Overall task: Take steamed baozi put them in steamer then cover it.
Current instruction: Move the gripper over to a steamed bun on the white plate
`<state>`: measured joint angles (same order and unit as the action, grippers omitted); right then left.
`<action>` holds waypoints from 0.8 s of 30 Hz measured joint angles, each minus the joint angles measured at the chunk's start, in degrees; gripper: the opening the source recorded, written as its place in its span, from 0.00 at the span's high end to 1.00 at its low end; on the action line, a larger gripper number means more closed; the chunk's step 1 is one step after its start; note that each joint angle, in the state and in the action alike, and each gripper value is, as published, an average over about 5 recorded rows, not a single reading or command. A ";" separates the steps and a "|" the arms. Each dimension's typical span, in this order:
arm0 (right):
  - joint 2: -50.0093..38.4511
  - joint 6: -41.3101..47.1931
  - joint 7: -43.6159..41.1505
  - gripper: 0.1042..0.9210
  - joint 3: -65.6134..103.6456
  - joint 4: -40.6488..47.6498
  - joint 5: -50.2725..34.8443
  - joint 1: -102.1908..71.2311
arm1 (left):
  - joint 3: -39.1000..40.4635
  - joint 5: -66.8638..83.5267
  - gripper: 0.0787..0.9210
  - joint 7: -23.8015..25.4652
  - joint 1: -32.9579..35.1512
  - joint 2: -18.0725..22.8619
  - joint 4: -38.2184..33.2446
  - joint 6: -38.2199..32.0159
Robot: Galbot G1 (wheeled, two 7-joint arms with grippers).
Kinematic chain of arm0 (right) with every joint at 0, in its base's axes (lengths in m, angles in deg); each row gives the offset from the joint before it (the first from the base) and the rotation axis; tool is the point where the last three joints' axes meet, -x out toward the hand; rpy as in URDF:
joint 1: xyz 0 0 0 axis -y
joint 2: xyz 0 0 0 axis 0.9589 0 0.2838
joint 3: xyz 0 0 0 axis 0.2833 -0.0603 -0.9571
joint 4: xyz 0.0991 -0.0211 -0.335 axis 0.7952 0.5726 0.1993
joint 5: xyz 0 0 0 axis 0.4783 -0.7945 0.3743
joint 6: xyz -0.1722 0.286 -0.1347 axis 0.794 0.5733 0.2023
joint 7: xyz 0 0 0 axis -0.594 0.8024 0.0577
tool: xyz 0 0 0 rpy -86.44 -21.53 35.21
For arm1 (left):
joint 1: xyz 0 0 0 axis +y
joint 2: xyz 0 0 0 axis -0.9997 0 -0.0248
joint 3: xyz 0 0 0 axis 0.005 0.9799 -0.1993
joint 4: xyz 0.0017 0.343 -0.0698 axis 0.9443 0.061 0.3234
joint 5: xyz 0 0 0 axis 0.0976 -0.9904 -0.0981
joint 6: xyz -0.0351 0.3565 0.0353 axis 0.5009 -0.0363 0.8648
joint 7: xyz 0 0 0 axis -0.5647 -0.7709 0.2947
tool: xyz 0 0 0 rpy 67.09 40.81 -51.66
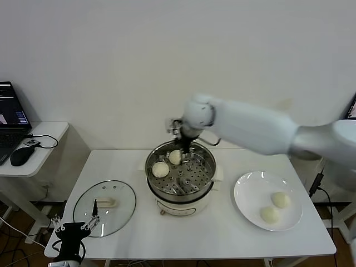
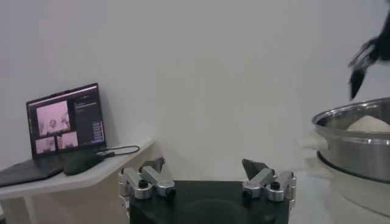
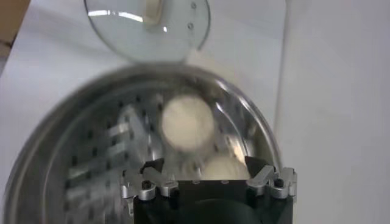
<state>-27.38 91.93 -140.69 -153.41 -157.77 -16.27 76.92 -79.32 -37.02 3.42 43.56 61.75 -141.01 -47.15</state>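
Observation:
The steel steamer (image 1: pixel 181 181) stands mid-table on its white base and also shows in the left wrist view (image 2: pixel 359 143). Two baozi lie on its perforated tray, one at the left (image 1: pixel 160 169) and one at the back (image 1: pixel 176 157). In the right wrist view they show as one further out (image 3: pixel 187 122) and one just below the fingers (image 3: pixel 222 169). My right gripper (image 1: pixel 183 143) (image 3: pixel 203 164) hangs open over the pot's back rim, holding nothing. Two more baozi (image 1: pixel 280 199) (image 1: pixel 270 214) lie on the white plate (image 1: pixel 247 194). The glass cover (image 1: pixel 104 207) (image 3: pixel 146 27) lies flat left of the steamer. My left gripper (image 1: pixel 75 228) (image 2: pixel 203 165) is open and parked at the front left corner.
A side table at the far left carries a laptop (image 1: pixel 11 108) (image 2: pixel 61 125) and a mouse (image 1: pixel 21 156). A white wall stands close behind the table. The plate sits near the table's right edge.

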 measured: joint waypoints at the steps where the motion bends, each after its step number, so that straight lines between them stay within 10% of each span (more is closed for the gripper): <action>1: -2.01 -0.75 -0.73 0.12 -0.17 -1.21 0.66 0.43 | 0.09 -0.05 0.12 -0.01 0.02 -0.05 0.12 -0.04; 24: -35.21 -11.82 -3.79 0.12 18.70 -14.40 20.49 -27.66 | 0.62 -1.55 0.12 -0.01 0.91 -0.13 1.79 -0.12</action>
<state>-62.60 80.11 -144.48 -134.71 -172.17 4.22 49.26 -78.71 -38.57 3.42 44.47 61.62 -139.22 -47.28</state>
